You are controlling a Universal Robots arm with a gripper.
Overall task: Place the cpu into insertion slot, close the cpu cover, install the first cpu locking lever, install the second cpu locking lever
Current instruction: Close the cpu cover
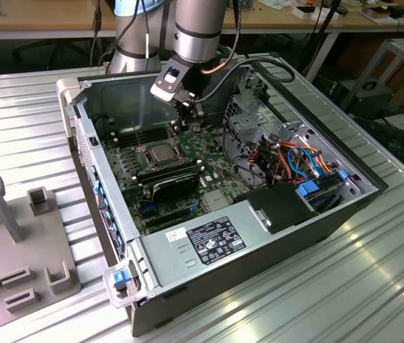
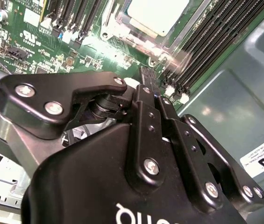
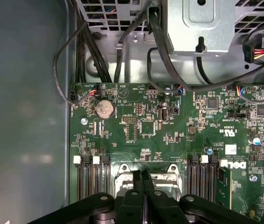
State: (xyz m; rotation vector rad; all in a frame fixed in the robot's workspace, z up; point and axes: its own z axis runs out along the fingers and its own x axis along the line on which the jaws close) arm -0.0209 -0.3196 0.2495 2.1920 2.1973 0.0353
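Hanging over the open computer case (image 1: 309, 214), the gripper (image 1: 188, 114) is seen just beyond the insertion slot (image 1: 164, 166), a little toward the far side and the exterior view's right of it. Its two black fingers (image 3: 136, 186) are pressed together along their length in both wrist views, and nothing is held between them. In the first wrist view the tips are placed over the far rim of the socket's metal frame; whether that rim is touched cannot be told.

The cpu (image 1: 160, 151) is seated in the slot, near the middle of the green motherboard (image 1: 126, 171), with its dull silver top turned up. In the second wrist view the cpu cover (image 2: 121, 21) is seen as a silvery frame lying down around the chip; how it is fastened cannot be told. Long black memory slots (image 3: 92, 182) are ranged on both sides of the socket.

At the near end of the case a grey power supply (image 1: 209, 239) with a dark label is mounted, and a bundle of coloured cables (image 1: 298, 161) is gathered at the exterior view's right. The case is set on a ribbed metal table (image 1: 316, 300), and a grey fixture block (image 1: 16, 243) is laid on it at the exterior view's left, well apart from the arm.
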